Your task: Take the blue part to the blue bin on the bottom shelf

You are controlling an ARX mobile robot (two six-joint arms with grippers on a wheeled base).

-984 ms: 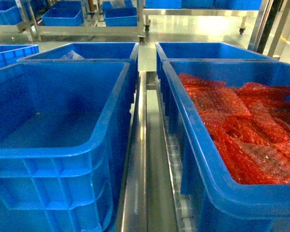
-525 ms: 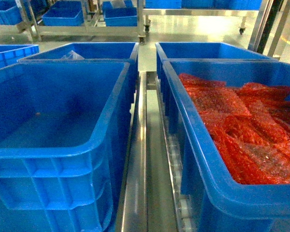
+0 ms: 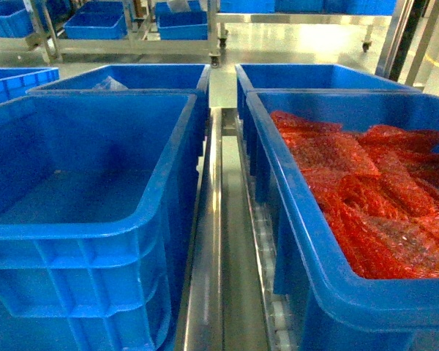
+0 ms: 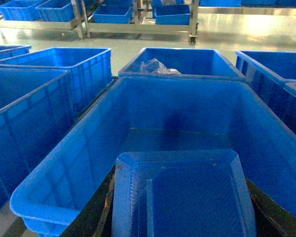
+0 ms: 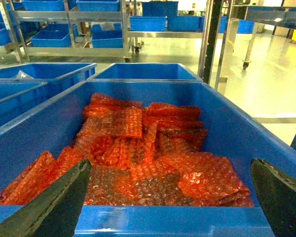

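My left gripper [image 4: 180, 180] shows only in the left wrist view. Its dark fingers [image 4: 104, 210] are shut on the blue part [image 4: 187, 202], a flat blue piece with bevelled corners that fills the gap between them. It hangs over the near end of the empty blue bin [image 4: 79, 163], which is the front left crate [image 3: 168, 183] in the head view. The bin rests on the bottom shelf, whose steel centre rail [image 3: 212, 241] runs between the crates. My right gripper [image 5: 170, 165] is open, fingers wide apart, at the near rim of the crate of red bags [image 5: 138, 148].
The crate with red bubble-wrap bags [image 3: 366, 190] stands right of the rail, with white rollers [image 3: 278, 314] beneath its wall. Two more blue crates [image 3: 132, 77] sit behind the front pair, and one holds a clear bag [image 4: 155, 66]. Steel racks with blue crates [image 3: 179, 25] stand across the aisle.
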